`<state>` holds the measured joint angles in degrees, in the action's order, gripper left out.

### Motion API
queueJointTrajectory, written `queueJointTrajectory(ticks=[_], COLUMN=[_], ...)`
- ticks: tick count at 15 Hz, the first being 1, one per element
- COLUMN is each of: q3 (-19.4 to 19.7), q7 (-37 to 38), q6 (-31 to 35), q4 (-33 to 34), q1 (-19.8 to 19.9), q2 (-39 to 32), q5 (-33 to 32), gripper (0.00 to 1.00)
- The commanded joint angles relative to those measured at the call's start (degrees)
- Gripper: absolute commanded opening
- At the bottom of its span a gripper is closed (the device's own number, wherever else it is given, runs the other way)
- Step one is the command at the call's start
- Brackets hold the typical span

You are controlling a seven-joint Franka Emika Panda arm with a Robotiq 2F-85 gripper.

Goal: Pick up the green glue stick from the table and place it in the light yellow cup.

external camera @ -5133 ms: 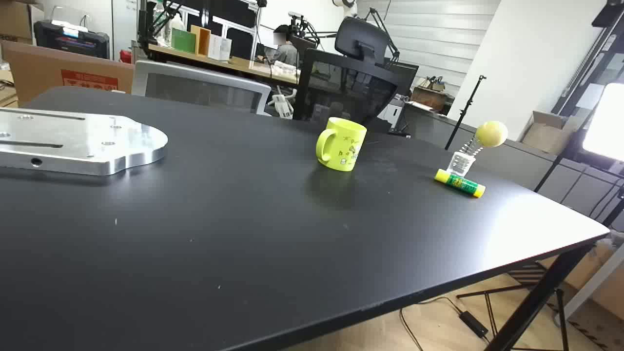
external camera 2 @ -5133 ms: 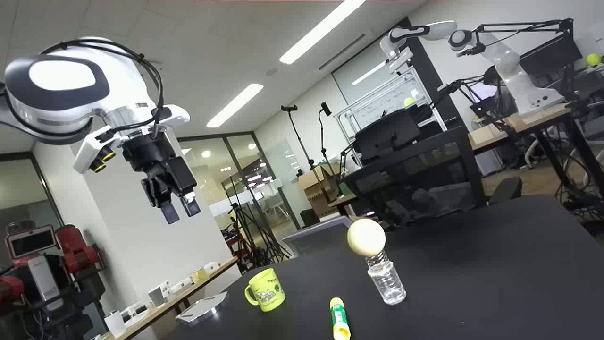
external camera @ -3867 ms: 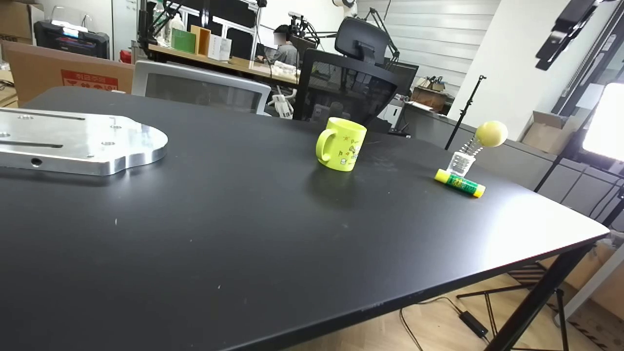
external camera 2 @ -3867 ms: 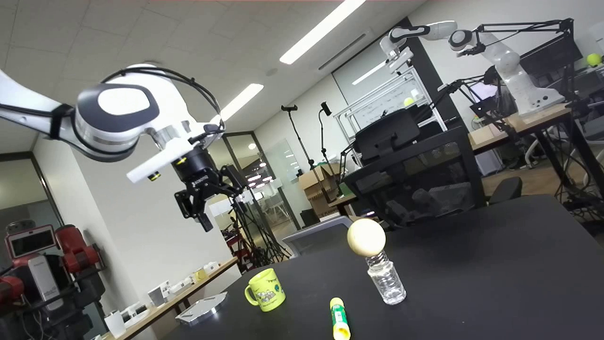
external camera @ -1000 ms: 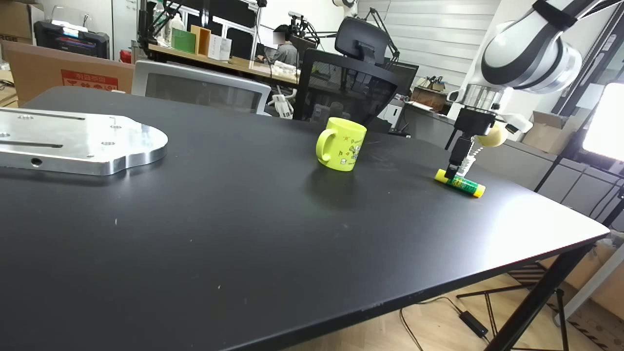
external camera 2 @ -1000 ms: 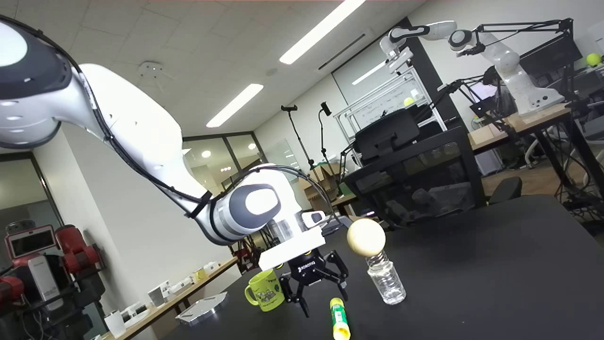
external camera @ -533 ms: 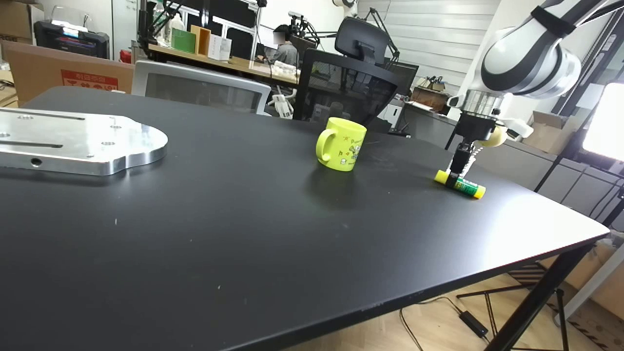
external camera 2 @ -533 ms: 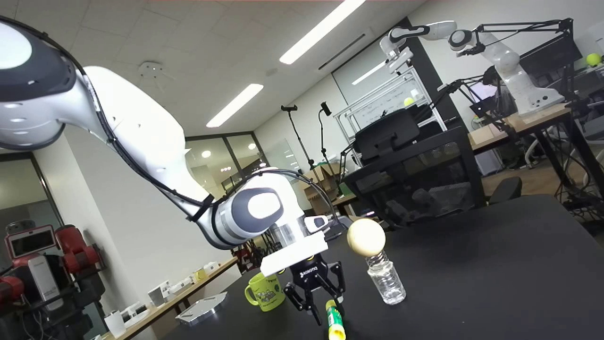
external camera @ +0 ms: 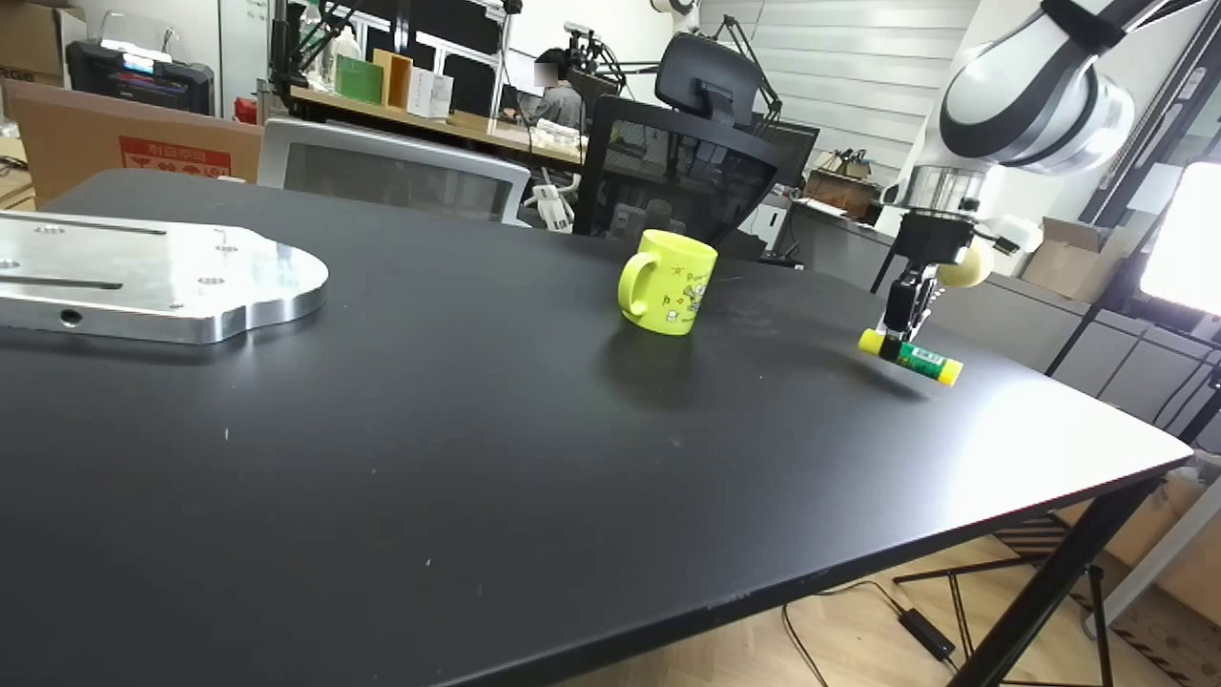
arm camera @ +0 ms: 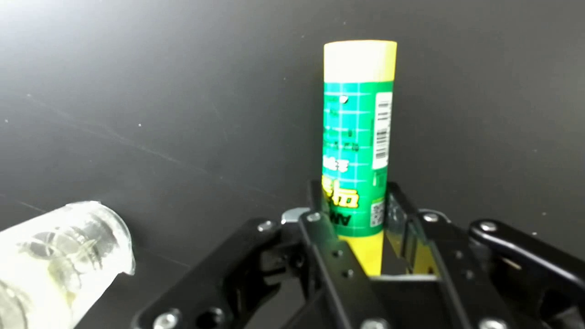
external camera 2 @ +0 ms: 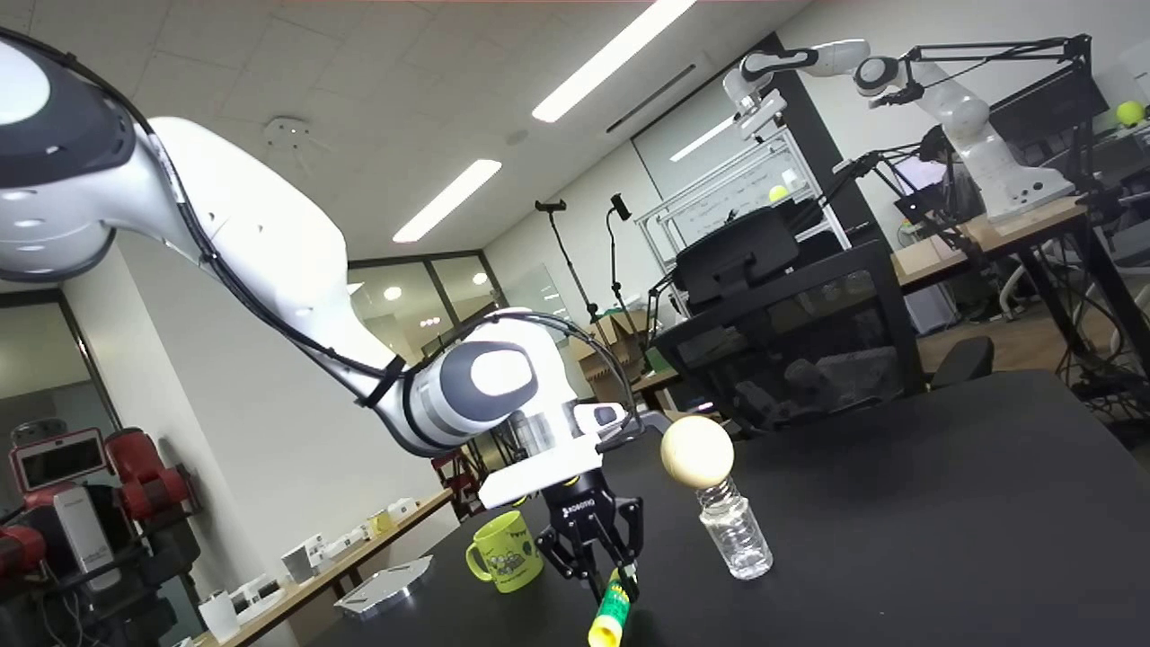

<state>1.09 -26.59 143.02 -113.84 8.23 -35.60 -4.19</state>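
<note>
The black, jointed metal claw point(arm camera: 354, 196) is clamped on the small round glue stick point(arm camera: 356, 141), which is wrapped in a green label and coloured yellow at both ends. It is pinched near 1 end by the 2 fingers point(arm camera: 316, 198), and the longer part can be seen poking out. In an exterior view, the glue stick is held just above the smooth black tabletop point(external camera: 429, 496), and a dark shadow is cast under it. The bright yellow-green cup point(external camera: 672, 283), with 1 side handle and little printed pictures, is stood upright on the tabletop. In both exterior views it is seen to the left of the claw and apart from it. Near the claw, a pale yellow ball point(external camera 2: 697, 452) is held up by a thin wire spring point(external camera 2: 716, 493) on a see-through bottle point(external camera 2: 737, 544). In the wrist view, that bottle is seen to the left of the claw. Farther left of the claw than the cup, a flat silver metal plate point(external camera: 181, 258) is laid on the tabletop.
</note>
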Motion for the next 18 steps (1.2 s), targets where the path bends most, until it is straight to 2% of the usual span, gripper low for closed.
queueJointTrajectory(ticks=[1,4,6,10,18], q3=[-0.93,-1.19,-1.85,-1.54,-1.57], q7=[8.29,15.28,18.23,25.79,35.11], q6=[-8.54,-16.39,-24.45,-34.68,-45.15], q4=[2.13,4.93,8.48,16.82,36.85], q1=[-0.95,-2.49,-2.78,-3.35,-2.86], q2=[2.98,4.03,3.94,1.84,-8.09], q5=[2.54,6.03,8.81,14.58,23.09], gripper=[0.09,0.09,0.09,0.09,0.09])
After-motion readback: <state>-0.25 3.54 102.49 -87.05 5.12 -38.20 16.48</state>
